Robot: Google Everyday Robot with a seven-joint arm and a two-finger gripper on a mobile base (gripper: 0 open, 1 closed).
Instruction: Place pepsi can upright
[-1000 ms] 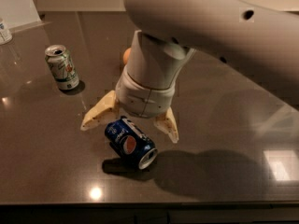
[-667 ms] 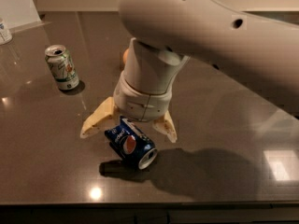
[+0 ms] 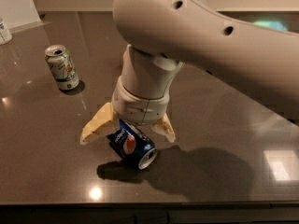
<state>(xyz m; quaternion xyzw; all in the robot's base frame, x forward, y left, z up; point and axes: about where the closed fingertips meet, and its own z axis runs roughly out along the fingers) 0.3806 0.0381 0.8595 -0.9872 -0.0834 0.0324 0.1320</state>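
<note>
As the robot's white arm (image 3: 210, 36) fills the upper frame above a dark, glossy table (image 3: 46, 171), its gripper (image 3: 128, 137) hangs low near the table's front edge. Its tan fingers (image 3: 96, 126) are spread wide to either side of the pepsi can (image 3: 135, 148). The blue can lies on its side between the fingertips, logo up, one silver end turned toward the front right; whether the fingers touch it cannot be told. Well apart, toward the back left, a white and green can (image 3: 62, 69) stands upright.
</note>
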